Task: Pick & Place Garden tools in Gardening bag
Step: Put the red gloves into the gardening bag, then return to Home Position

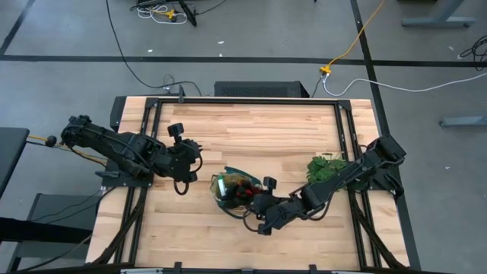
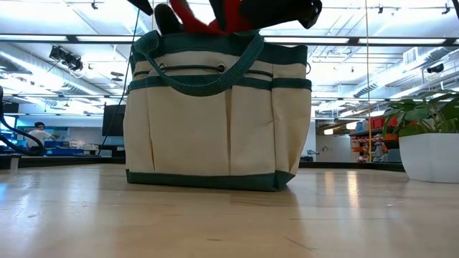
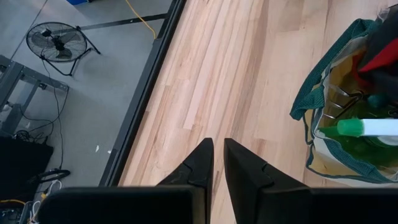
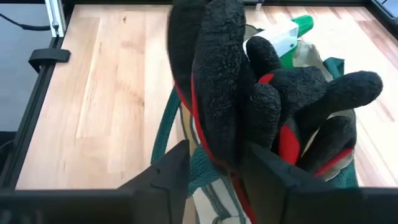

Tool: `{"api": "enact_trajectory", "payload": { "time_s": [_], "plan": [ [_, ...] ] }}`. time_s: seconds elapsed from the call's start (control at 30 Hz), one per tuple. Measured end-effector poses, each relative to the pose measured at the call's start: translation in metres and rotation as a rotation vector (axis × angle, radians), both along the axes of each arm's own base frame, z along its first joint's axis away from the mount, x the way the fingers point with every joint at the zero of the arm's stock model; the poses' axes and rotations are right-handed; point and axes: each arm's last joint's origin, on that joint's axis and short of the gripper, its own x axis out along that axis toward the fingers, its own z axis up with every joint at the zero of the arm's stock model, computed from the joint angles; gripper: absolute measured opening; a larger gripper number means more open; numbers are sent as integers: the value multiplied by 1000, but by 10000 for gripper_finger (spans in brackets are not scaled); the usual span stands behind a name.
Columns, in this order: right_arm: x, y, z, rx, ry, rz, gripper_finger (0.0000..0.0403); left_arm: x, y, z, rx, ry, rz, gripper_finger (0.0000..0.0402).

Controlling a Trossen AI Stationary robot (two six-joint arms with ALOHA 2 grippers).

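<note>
Gardening bag (image 2: 215,115): upright mid-surface, spray bottle (image 3: 367,129) already inside. Red-black gloves (image 4: 249,93): sticking up from bag mouth between parted right gripper (image 4: 214,165) fingers, let go. Left gripper (image 3: 217,163): beside bag, fingers narrow, empty. Task judged near completion.

bench (image 1: 251,133): pale wood planks with visible grain, seen to carry a soft sheen that reflects the ceiling lights in the low view
gardening bag (image 2: 215,115): matt beige canvas cloth, woven dark green trim and loop handles, small metal eyelets
gloves (image 4: 261,99): black fuzzy, rough-napped cloth with smooth red bands
spray bottle (image 3: 367,129): smooth green and white plastic
right end effector (image 4: 214,168): matt dark plastic fingers, parted around the gloves
left end effector (image 3: 217,163): matt dark fingers
plant pot (image 2: 430,154): smooth white finish
</note>
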Motion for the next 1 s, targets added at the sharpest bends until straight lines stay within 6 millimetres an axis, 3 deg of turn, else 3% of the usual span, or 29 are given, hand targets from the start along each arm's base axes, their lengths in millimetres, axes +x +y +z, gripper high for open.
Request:
{"api": "enact_trajectory", "payload": {
  "time_s": [0.37, 0.67, 1.0],
  "plan": [
    [-6, 0, 11, -26, -34, -17, 155, 0, 0, 0, 0, 0, 0, 44],
    [-14, -3, 27, -44, -64, 3, 137, 0, 0, 0, 0, 1, 0, 44],
    [-33, -15, 62, -99, -128, 29, 108, 0, 0, 0, 0, 1, 0, 44]
  ]
}}
